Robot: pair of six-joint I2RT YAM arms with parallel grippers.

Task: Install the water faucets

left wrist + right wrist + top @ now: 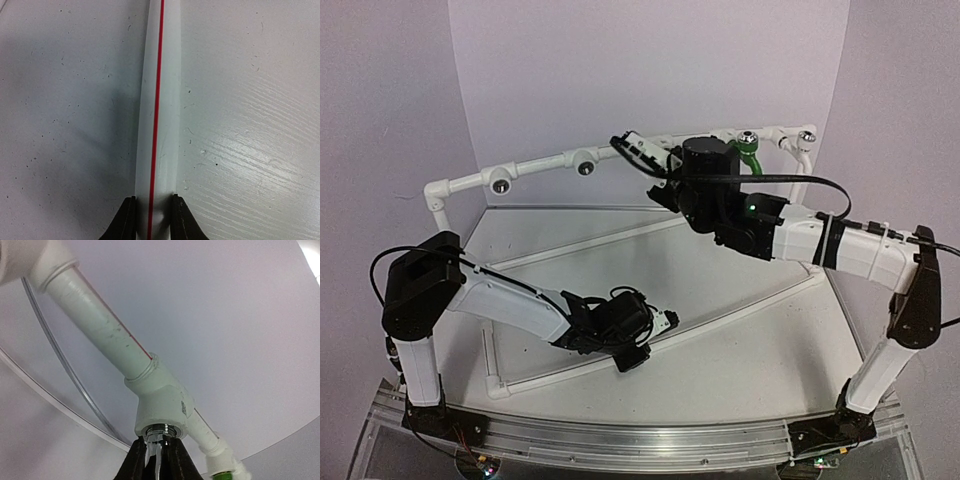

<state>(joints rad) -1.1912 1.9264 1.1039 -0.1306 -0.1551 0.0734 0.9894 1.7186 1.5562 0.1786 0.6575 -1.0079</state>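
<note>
The right gripper (157, 442) sits at the bottom centre of its wrist view, jaws nearly closed and pinching a shiny silver faucet (153, 454). The faucet's top end meets the chrome-rimmed socket (159, 430) of a white tee fitting (162, 402); how far it is seated cannot be told. In the top view this arm reaches to the upper middle, against the white pipe frame (535, 168). A green faucet (750, 153) stands on the frame just to the right of it. At the lower centre the left gripper (153, 200) lies low over the table (740, 340), its jaws narrowly parted and pressed against both sides of a red-striped pipe (157, 100) lying flat there.
</note>
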